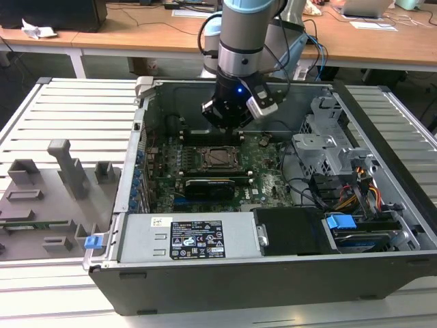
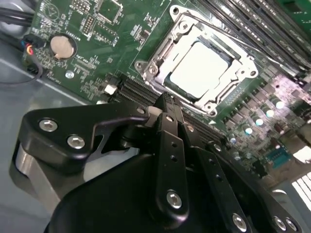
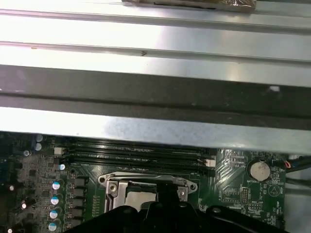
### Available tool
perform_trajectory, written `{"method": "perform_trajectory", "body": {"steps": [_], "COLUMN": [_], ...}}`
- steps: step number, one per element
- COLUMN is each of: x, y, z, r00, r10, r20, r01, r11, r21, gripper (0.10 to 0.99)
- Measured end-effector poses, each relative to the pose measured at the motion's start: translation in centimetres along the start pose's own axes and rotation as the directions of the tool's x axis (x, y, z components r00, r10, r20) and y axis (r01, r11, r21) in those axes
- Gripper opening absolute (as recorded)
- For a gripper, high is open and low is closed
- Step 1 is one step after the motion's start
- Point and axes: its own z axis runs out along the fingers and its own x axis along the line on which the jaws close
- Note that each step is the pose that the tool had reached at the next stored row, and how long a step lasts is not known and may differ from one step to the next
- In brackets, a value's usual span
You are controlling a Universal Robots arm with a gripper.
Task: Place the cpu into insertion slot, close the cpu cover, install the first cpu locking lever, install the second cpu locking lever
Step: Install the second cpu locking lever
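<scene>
one cpu (image 2: 200,70) sits under the cpu cover (image 2: 160,58).

Tool (image 3: 167,206) over cpu cover (image 3: 146,183) — memory slots (image 3: 136,156) beside.

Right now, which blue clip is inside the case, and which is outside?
The blue clip on the drive bay, at the exterior view's right, is inside the case. The other sits outside, at the case's left corner.

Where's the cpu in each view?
Exterior view: cpu in the socket at mid-board, just below the pincer.
Second wrist view: cpu framed by the cpu cover.
First wrist view: cpu partly behind the pincer.
Shared landmark: memory slots.
</scene>
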Motion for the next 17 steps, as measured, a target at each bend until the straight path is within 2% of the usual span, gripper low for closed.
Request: {"method": "perform_trajectory", "body": {"steps": [1,6,10,11,12,14,15,16,17], "x": [0.01,0.11,0.20,0.24,0.28,0.32,0.36,0.40,0.42], "y": [-0.10,-1.51,-2.96,-3.58,-4.14,-4.54,-4.87,-5.49,-5.78], "z": [-0.17,-0.24,-0.30,-0.33,-0.33,-0.33,-0.33,-0.31,-0.30], "r00": [1.0000,1.0000,1.0000,1.0000,1.0000,1.0000,1.0000,1.0000,1.0000], "r10": [0.000,0.000,0.000,0.000,0.000,-0.001,-0.001,-0.001,-0.001], "r20": [0.0006,0.0006,0.0008,0.0013,0.0025,0.0049,0.0066,0.0077,0.0076], "r01": [0.000,0.000,0.000,0.000,0.000,0.001,0.001,0.001,0.002], "r11": [1.0000,1.0000,1.0000,0.9999,0.9996,0.9978,0.9958,0.9944,0.9944], "r21": [0.000,-0.001,-0.004,-0.010,-0.028,-0.066,-0.092,-0.105,-0.106], "gripper": [0.106,0.106,0.106,0.106,0.106,0.106,0.106,0.106,0.106]}}
